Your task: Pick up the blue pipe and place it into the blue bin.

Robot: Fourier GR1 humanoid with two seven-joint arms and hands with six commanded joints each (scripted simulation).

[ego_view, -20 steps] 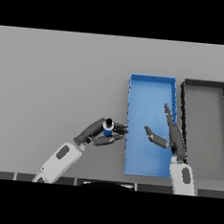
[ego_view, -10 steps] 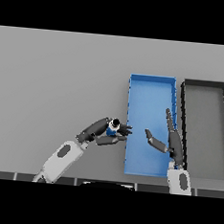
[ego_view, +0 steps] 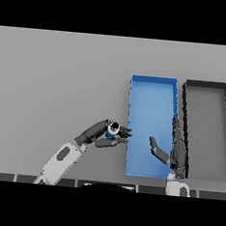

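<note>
Two bins — blue bin, black bin; left robot hand grips blue pipe, right robot hand open.

Even, soft, moderately bright light falls on the grey table, with no glare. No clear light direction shows. The blue bin shades slightly darker along its inner walls at 3 o'clock. Outlines look faintly soft throughout

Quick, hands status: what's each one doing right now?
Left hand: shut on the blue pipe, at the blue bin's left wall.
Right hand: open, fingers straight, holding nothing, over the bin's right side.
</note>
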